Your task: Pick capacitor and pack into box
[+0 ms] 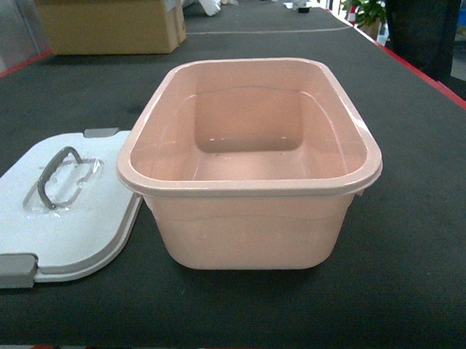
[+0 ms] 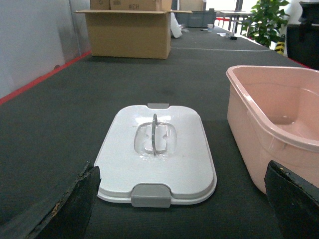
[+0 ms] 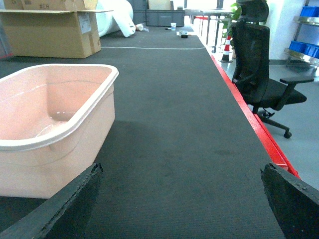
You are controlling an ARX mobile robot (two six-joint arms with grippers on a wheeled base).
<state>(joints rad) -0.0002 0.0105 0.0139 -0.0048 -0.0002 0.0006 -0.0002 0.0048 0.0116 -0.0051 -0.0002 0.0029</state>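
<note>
Now we are seeing the box point(image 1: 251, 213) sitting upright just right of its lid point(image 1: 63, 222), long axis running away from us; both our grippers' fingers point(image 2: 75, 204) point(image 3: 294, 199) are standing apart

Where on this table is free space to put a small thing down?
Free: the dark mat right of the box, up to the red table edge, and the stretch between box and carton. Crowded: the left, where the lid lies beside the box.
</note>
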